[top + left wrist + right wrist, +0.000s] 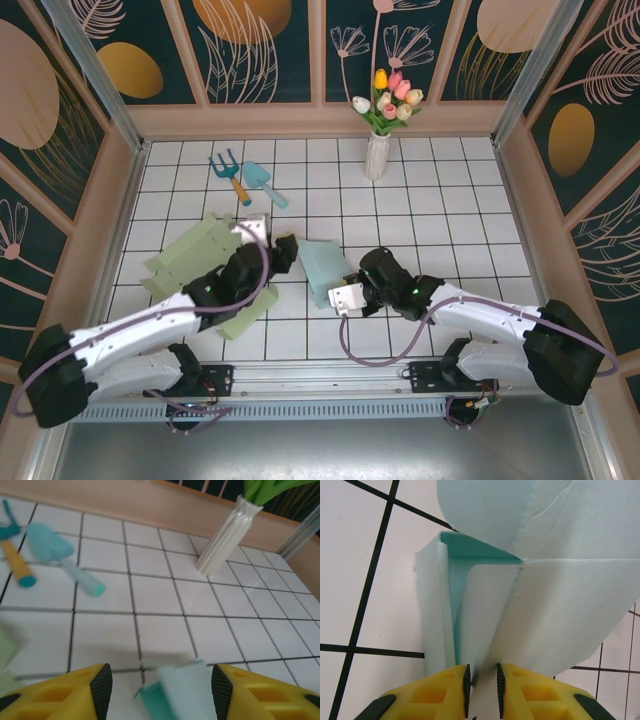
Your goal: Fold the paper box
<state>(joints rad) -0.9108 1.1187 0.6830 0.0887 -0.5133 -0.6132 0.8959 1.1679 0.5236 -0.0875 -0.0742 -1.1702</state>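
Note:
The paper box point(322, 266) is pale teal and half folded, and it stands on the white tiles at the middle of the table. From the right, my right gripper point(348, 283) is shut on the box. In the right wrist view its yellow fingers point(466, 692) pinch a lower wall of the box point(540, 605), whose flaps rise above them. My left gripper point(284, 254) sits at the box's left side. It is open point(161, 690), and nothing lies between the pads point(103, 686).
A flat light green paper sheet point(195, 258) lies under and left of the left arm. A toy rake point(230, 175) and trowel point(262, 182) lie at the back left. A white vase of tulips point(376, 150) stands at the back centre. Wooden walls border the tiles.

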